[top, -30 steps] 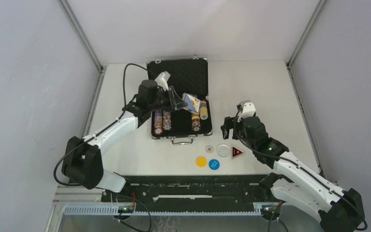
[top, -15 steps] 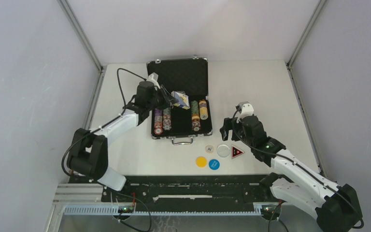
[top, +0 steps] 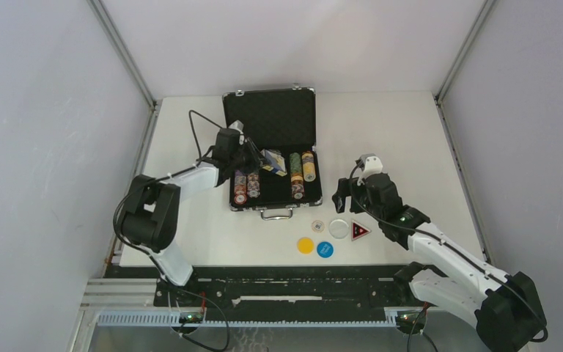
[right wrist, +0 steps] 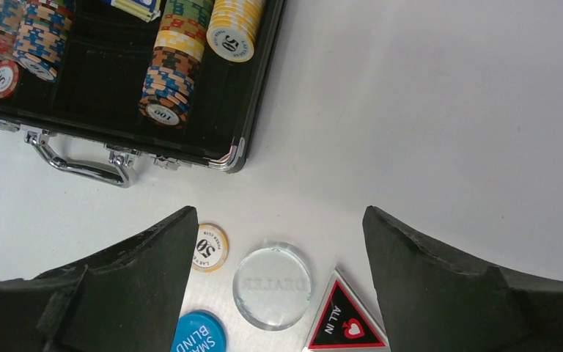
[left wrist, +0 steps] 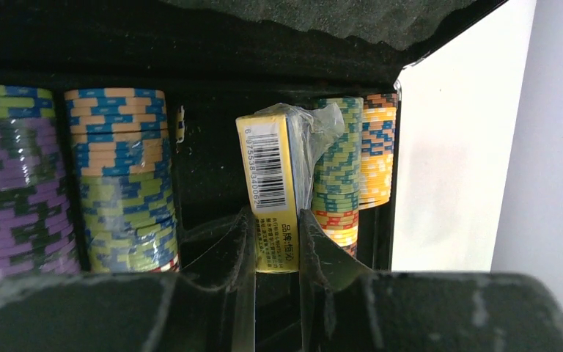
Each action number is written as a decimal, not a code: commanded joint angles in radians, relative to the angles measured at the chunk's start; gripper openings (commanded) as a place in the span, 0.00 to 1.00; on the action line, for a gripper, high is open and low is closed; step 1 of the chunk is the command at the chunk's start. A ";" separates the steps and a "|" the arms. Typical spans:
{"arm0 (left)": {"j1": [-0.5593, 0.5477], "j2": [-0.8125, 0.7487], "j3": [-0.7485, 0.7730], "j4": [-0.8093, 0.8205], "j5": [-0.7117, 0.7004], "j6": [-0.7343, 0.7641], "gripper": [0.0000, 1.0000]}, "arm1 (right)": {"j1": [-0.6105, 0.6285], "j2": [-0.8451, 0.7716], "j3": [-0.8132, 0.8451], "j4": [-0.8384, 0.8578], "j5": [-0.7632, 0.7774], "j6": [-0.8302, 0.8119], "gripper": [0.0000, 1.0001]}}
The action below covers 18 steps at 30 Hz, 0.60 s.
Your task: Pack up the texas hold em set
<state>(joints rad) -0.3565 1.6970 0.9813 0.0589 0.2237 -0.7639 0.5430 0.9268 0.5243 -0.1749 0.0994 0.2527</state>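
Two hands in view, only one loaded.

Step in hand (my reading): seating the deck in the case, with the loose pieces to follow.

- Left hand (left wrist: 276, 242) pinches the deck (left wrist: 265, 172) at its near end, one finger on each broad face. The deck stands on edge, barcode side up (wrapper crinkled at the far end).
- The deck (top: 273, 160) is over the middle slot of the open case (top: 271, 117). Chip stacks (left wrist: 121, 183) sit to its left and more to its right. I cannot tell whether its lower edge touches the slot floor.
- Right hand (right wrist: 278, 220) is spread wide and holds nothing. It hovers over the surface (right wrist: 447, 132), just right of the case's near right corner.
- Under it lie the dealer button (right wrist: 273, 284), the triangle token (right wrist: 343, 323) close to it on the right, and a loose chip (right wrist: 209, 247) just to its left.
- Yellow button (top: 306, 245) and blue button (top: 325, 249) lie side by side on the near side of those, well apart from the case.

Next move calls for: lowering the deck into the slot without nudging the stacks on either side (little room there, and the wrapper could snag), then letting go and backing the hand out. The flat buttons will likely be awkward to pick off the surface.
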 commanded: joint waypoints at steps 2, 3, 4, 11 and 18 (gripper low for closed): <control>0.007 0.058 0.076 0.093 0.070 -0.043 0.00 | -0.006 0.007 0.002 0.043 -0.013 0.016 0.90; 0.007 0.065 0.074 0.096 0.072 -0.045 0.00 | -0.007 0.007 0.002 0.042 -0.013 0.015 0.90; 0.007 0.071 0.071 0.096 0.072 -0.047 0.00 | -0.008 0.007 0.001 0.042 -0.012 0.014 0.90; 0.007 0.076 0.032 0.092 0.064 -0.030 0.01 | -0.011 0.019 -0.003 0.054 -0.021 0.014 0.90; 0.007 0.001 0.015 -0.010 -0.009 0.049 0.58 | -0.011 0.030 -0.003 0.069 -0.036 0.016 0.90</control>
<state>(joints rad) -0.3504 1.7611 0.9951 0.0963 0.2657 -0.7689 0.5369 0.9546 0.5236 -0.1661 0.0799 0.2527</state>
